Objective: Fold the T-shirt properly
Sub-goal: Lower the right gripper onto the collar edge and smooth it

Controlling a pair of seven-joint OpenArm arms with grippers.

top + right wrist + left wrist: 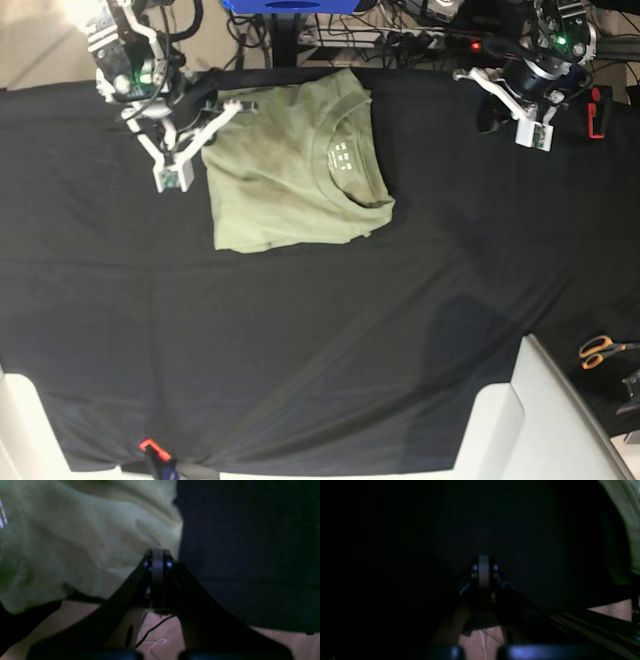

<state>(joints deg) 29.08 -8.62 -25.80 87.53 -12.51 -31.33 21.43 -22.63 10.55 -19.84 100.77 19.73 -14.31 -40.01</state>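
1. T-shirt, left wrist view: only a pale sliver at the upper right corner, apart from the left gripper; jaws pressed together with nothing between them, over the dark black table cloth; picture very dim

2. T-shirt, right wrist view: pale sage-green cloth fills the upper left, rumpled in soft ridges, its edge hanging just past the table edge; right gripper closed and empty, its tip just beside the garment's edge, whether touching cannot be told; black cloth to the right

3. T-shirt, base view: a compact, roughly rectangular bundle at the upper middle of the table cloth, collar with white label marks facing up; right gripper just beside its edge, left gripper well apart; orange-handled scissors at the far side. Judgement: folding appears largely done, sleeves tucked in; edges uneven, so tidying or one more fold may remain
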